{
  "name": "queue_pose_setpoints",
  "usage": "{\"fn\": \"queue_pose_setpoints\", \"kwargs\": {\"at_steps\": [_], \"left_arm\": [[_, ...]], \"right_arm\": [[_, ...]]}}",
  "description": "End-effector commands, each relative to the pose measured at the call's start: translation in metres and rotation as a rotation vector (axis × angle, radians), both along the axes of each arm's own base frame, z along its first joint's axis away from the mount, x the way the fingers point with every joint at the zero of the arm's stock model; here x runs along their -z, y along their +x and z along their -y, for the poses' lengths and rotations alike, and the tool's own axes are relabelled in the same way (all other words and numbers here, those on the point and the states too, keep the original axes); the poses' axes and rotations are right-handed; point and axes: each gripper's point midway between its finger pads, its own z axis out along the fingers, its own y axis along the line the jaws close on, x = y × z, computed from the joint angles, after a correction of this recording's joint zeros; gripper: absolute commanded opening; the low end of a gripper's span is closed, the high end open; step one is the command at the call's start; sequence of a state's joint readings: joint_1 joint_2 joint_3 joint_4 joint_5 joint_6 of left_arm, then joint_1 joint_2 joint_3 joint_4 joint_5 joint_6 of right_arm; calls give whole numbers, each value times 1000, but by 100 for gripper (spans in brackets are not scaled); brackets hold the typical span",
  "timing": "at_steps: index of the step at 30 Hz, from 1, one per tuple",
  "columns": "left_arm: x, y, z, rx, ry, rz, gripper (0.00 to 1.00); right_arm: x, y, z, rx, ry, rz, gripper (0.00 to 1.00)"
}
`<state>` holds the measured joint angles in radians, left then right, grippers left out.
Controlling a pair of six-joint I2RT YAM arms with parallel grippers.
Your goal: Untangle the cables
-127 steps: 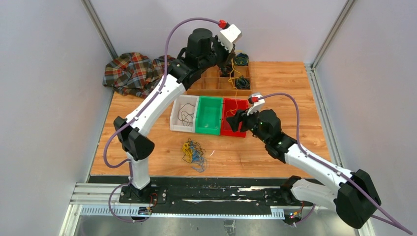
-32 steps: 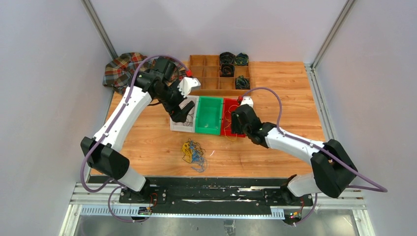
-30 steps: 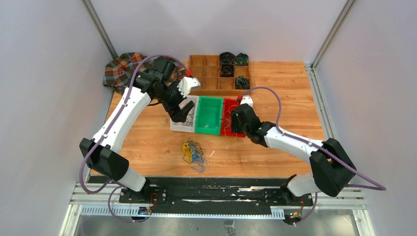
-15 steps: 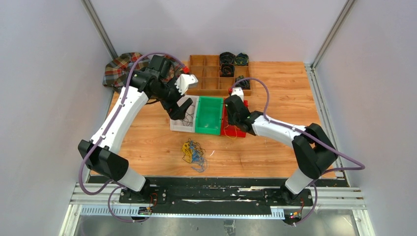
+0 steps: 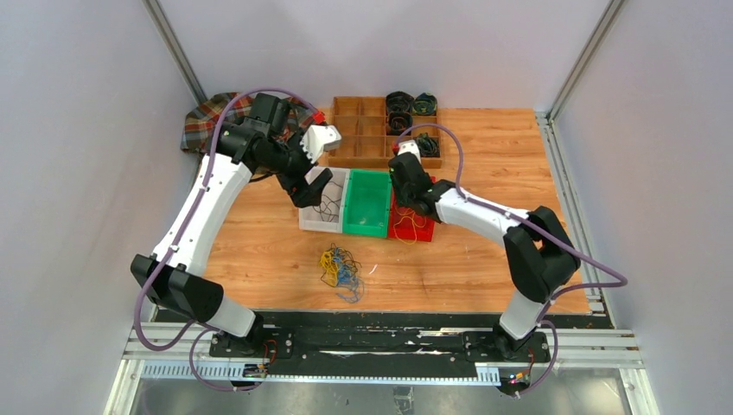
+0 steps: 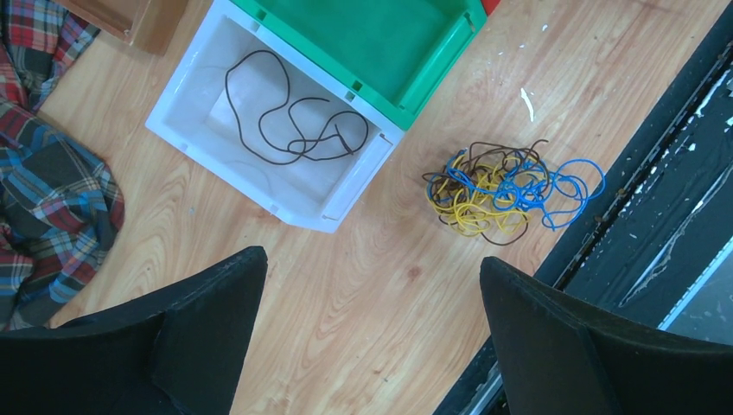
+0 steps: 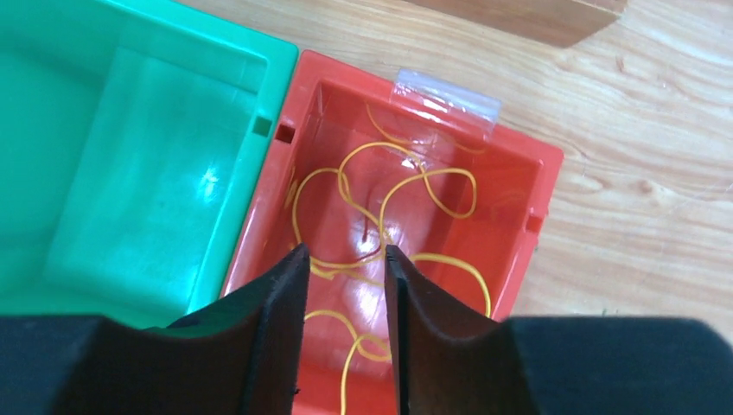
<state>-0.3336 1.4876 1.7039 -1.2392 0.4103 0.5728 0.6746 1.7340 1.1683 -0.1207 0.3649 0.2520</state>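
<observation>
The cables [image 5: 340, 270] lie as one small clump of yellow, blue and dark loops on the counter [image 5: 259, 251]. It is in the lower middle of the top view, near the front edge. In the left wrist view the clump is in the right half of the frame, near a corner of the white bin [image 6: 363, 181]. No pincer touches it.

Above the clump in the top view three bins stand in a row, touching each other. The white bin has one dark cable [image 6: 294, 147] inside. The green bin [image 5: 367, 203] shows no cable. The red bin [image 7: 519, 233] has one yellow cable [image 7: 428, 171] in it.

The left pincer [image 6: 372, 268] hangs over the white bin with its jaws spread wide, and it holds nothing. The right pincer [image 7: 346, 252] hangs over the red bin. Its jaws stand with a narrow gap and I see nothing between them. The yellow cable lies partly in the bin below, with a loop hanging over the front rim.

I judge the sorting partly done: one dark and one yellow cable are separated, and the rest waits in the clump. The step in hand seems to be the dropping of the yellow cable into the red bin. The next move calls for the right pincer to close again and bring the yellow loop inside the red bin. Later, at the clump, one pincer should hold the mass and the other should pinch a single loop, perhaps a blue one, and pull slowly so that no knot tightens.
</observation>
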Motion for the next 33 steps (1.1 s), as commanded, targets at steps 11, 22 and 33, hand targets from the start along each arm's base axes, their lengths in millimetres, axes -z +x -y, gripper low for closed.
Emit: {"fn": "queue_pose_setpoints", "kwargs": {"at_steps": [11, 22, 33], "left_arm": [[-8, -8, 3, 42, -36, -16, 98], [-3, -13, -2, 43, -13, -20, 98], [0, -17, -8, 51, 14, -9, 98]], "right_arm": [[7, -66, 24, 94, -21, -48, 41], [26, -36, 18, 78, -62, -7, 9], [17, 11, 17, 51, -71, 21, 1]]}}
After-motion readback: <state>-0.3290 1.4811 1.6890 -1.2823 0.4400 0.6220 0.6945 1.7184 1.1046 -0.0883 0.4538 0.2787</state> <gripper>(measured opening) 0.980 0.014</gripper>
